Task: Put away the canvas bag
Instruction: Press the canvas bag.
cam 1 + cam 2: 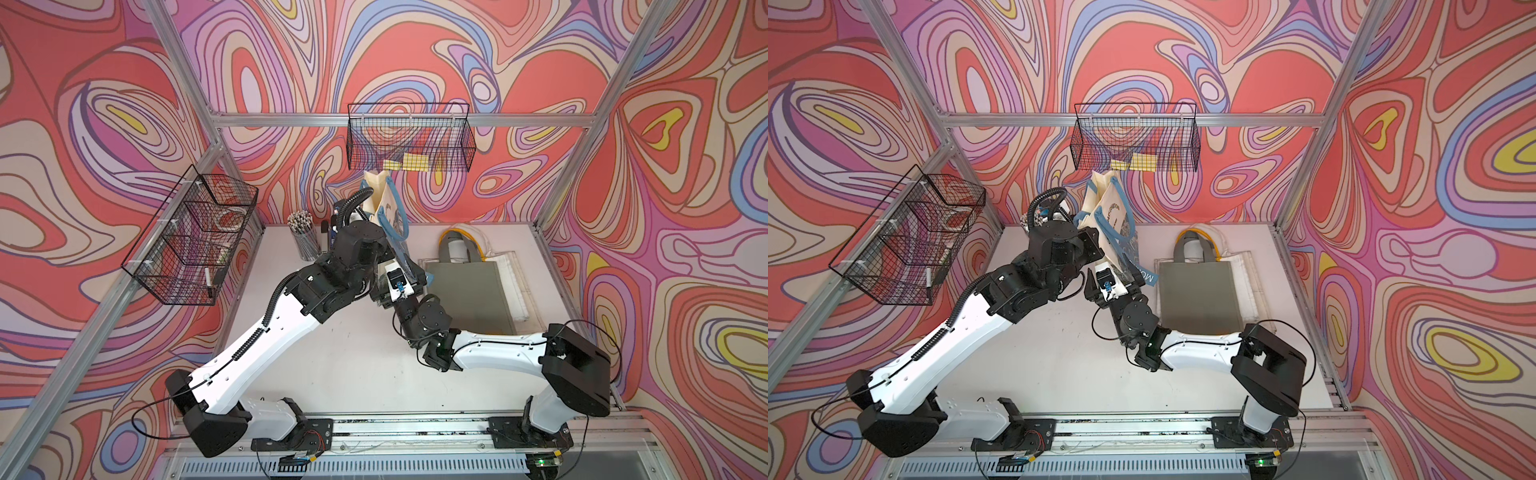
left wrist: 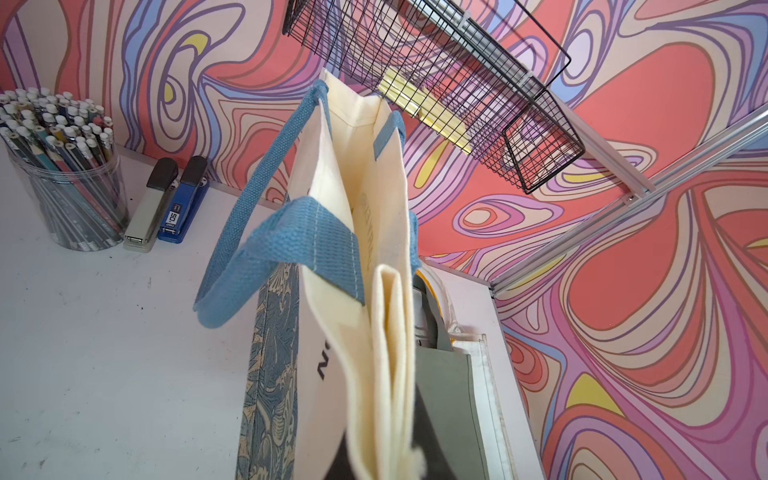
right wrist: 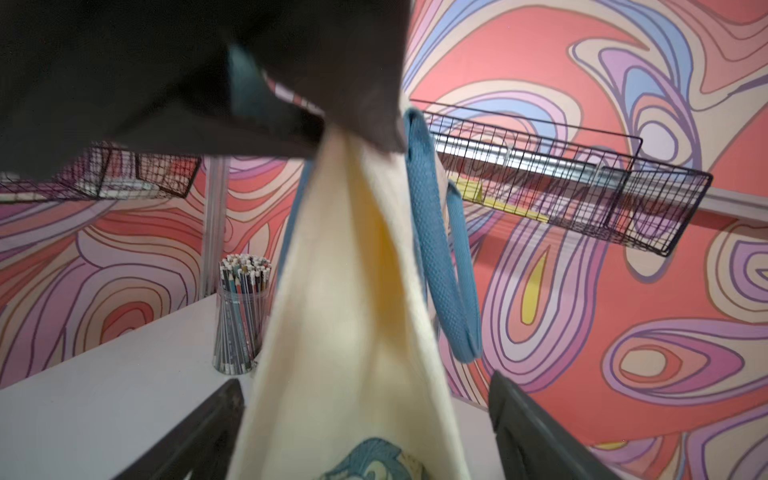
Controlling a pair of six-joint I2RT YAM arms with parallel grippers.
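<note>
One canvas bag (image 1: pixel 374 199) above scuffed white table (image 1: pixel 353 353); swirl-patterned walls (image 1: pixel 291 62)

Left arm (image 1: pixel 266 332), right arm (image 1: pixel 498 349) angled inward; left fingers (image 3: pixel 365 104) pinched, right fingers (image 3: pixel 536 432) wide apart.

Your left arm (image 1: pixel 266 332) and right arm (image 1: pixel 498 345) are a matching pair: smooth white shells on the long links, boxy black housings at every joint. A ribbed black hose (image 1: pixel 249 345) runs up the left one, and thin black cables (image 1: pixel 133 419) loop off the shoulders. The right pincer (image 3: pixel 365 384) has flat dark fingers (image 3: pixel 195 436).
</note>
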